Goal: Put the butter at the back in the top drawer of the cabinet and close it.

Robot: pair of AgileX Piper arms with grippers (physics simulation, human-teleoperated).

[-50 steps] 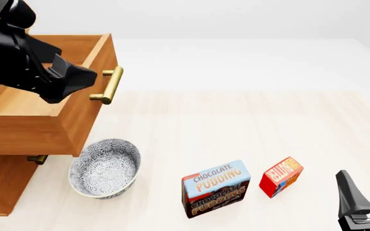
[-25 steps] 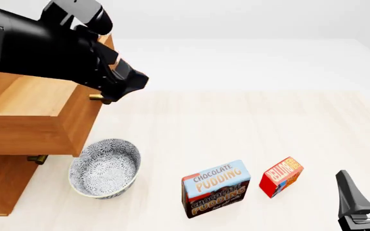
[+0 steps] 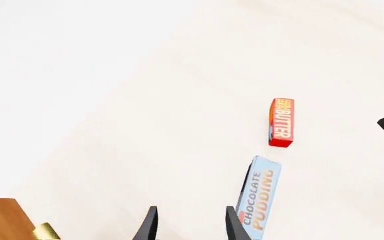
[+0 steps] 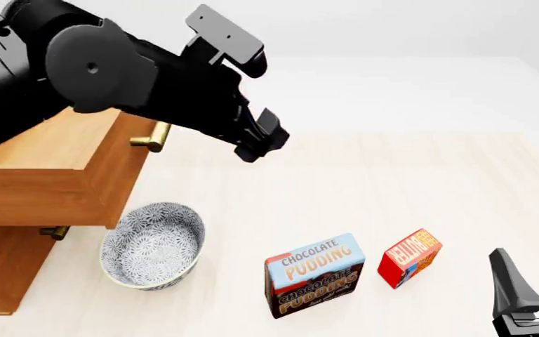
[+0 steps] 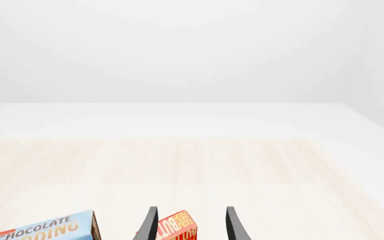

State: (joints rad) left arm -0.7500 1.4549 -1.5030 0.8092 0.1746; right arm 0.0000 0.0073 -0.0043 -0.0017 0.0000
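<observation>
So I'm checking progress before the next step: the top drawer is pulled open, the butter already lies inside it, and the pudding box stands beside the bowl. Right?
Not quite. The top drawer is open, but the butter stands on the table, right of the pudding box, as the front view shows. The pudding box does stand beside the bowl.

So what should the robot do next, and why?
Probably carry the left end effector on toward the butter and lower it over the box. The top drawer already stands pulled out, that end effector is open and holds nothing, and the butter sits untouched on the table beside the pudding box.
</observation>
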